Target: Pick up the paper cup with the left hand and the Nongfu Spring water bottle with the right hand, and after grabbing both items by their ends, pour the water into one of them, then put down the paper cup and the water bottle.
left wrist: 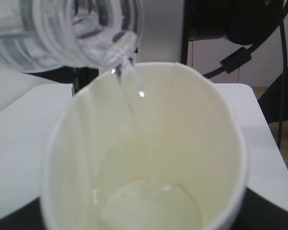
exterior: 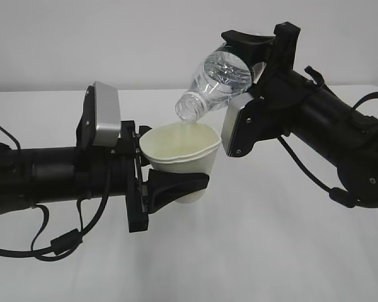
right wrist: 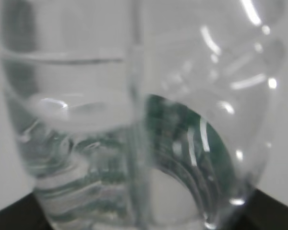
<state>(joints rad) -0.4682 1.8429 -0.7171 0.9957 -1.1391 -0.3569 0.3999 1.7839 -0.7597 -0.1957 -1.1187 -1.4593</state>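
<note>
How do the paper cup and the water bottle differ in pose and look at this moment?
The paper cup stands nearly upright with its mouth up; the water bottle is tipped mouth-down over it. The cup is opaque white and cream inside; the bottle is clear, ribbed, with a dark green label. The cup receives water; the bottle releases it. Both are held above the table, the cup in the left gripper, the bottle in the right.

No readable text anywhere in my views. Water bottle [exterior: 217, 78] label [right wrist: 201, 143] only shows as a dark green patch just right of and below centre in my right wrist view, lettering too blurred to read. Paper cup [exterior: 183, 151] is plain, no print.
</note>
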